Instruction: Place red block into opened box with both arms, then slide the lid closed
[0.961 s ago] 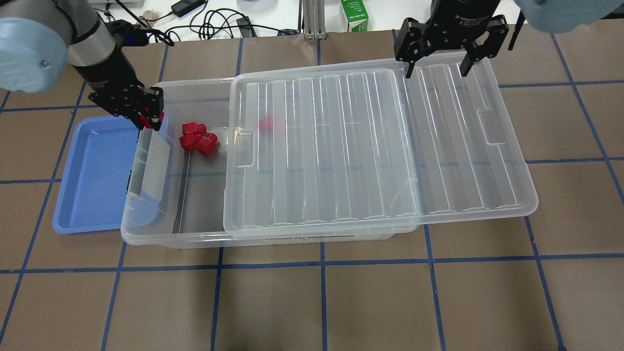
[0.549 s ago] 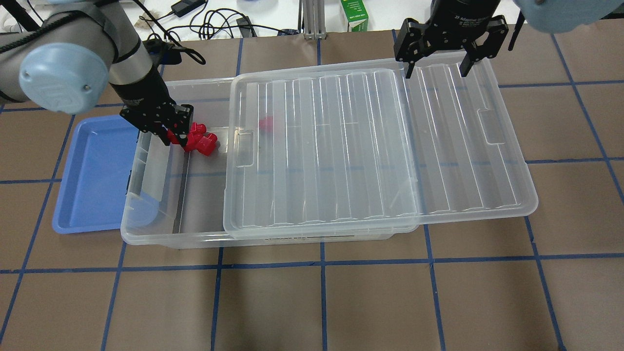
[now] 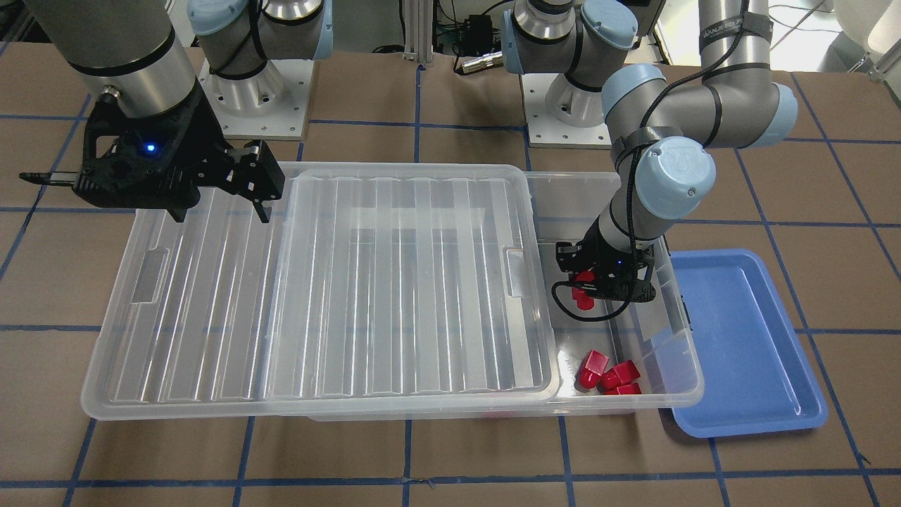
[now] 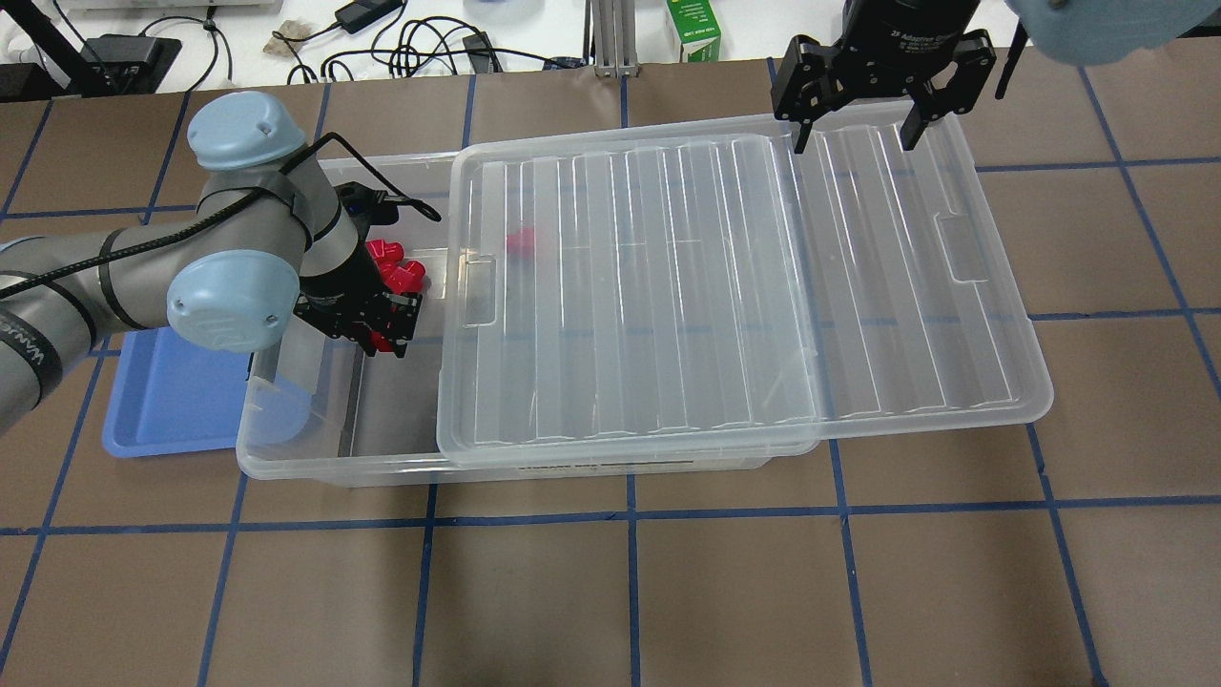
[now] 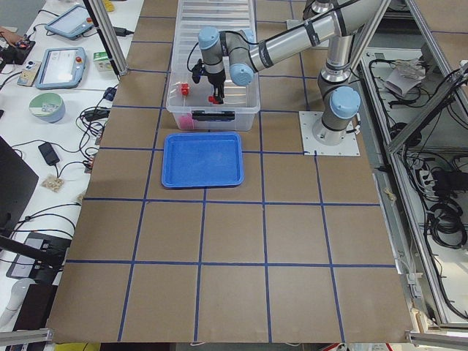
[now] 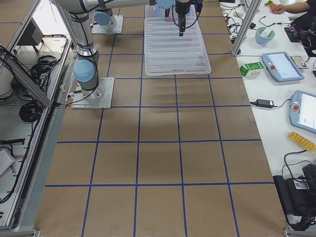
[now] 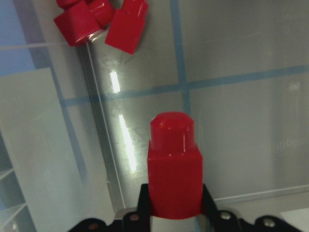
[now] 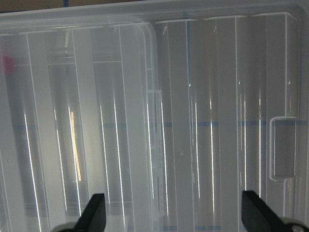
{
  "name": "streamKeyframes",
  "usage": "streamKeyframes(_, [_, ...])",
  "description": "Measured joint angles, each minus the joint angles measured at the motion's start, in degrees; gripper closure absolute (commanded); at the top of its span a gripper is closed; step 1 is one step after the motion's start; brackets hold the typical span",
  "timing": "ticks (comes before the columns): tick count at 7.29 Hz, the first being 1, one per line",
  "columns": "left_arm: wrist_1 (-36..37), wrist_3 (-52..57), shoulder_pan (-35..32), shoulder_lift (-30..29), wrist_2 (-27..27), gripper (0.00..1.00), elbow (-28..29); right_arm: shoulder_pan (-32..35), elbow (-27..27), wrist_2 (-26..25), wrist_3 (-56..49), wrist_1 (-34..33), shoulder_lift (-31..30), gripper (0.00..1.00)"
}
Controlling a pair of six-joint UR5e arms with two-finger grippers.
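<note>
Front-facing view: a brown surface gridded with blue tape carries the box, with both arm bases bolted down behind the box. The lid lies on the box, slid toward the right arm's end and overhanging there, so the left arm's end is open. A blue tray lies just beside that open end. Inside the opening the left gripper is clamped on the red block, apart from three red blocks bunched by the box's wall away from the arm bases. The right gripper hangs over the overhanging part of the lid, jaws wide apart.

Overhead view: a wide stretch of gridded surface lies on the robot's side of the box. Beyond the box, a white bench holds cables and a green carton. A fourth red block shows through the lid.

Side views: more gridded surface runs away from both ends of the box, and the bench beside it carries handheld screens.

Left wrist view: the red block is gripped at its wide end, narrow end pointing outward, over the box floor.

Right wrist view: both fingertips stand far apart above the lid's ribs and one handle recess.
</note>
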Motion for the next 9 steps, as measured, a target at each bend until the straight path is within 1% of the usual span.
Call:
streamKeyframes(1, [1.2,-0.4,0.0,-1.0,0.0,1.0,-0.6,0.0,0.0,0.0,-0.1,0.0,0.0,0.0])
streamKeyframes(2, [2.1,-0.5,0.1,-2.0,0.1,0.78,-0.9,0.0,0.0,0.0,-0.3,0.0,0.1,0.0])
streamKeyframes(3, [2.6,-0.7,0.1,-2.7,0.3,0.52,-1.3,0.0,0.0,-0.1,-0.5,0.0,0.1,0.0])
streamKeyframes(4, [3.1,-0.7,0.4,-3.0,0.5,0.07,-2.0,0.0,0.0,-0.1,-0.7,0.1,0.2,0.0])
streamKeyframes(5, [3.7,-0.8,1.0,-3.2,0.5,0.0,-2.5,0.0,0.0,-0.1,-0.8,-0.2,0.3,0.0])
streamKeyframes(7, [5.2,-1.7,1.6,-2.2,0.6,0.0,-1.8,-1.4,0.0,-0.6,-2.4,-0.6,0.4,0.0])
streamKeyframes(8, [4.6,-2.0,1.6,-1.0,0.6,0.0,-0.2,-3.8,0.0,-2.1,-4.4,-0.3,0.3,0.0])
streamKeyframes(9, [1.5,-2.1,1.5,0.4,0.6,0.0,2.6,-7.1,0.1,-3.7,-7.1,0.0,0.3,0.0])
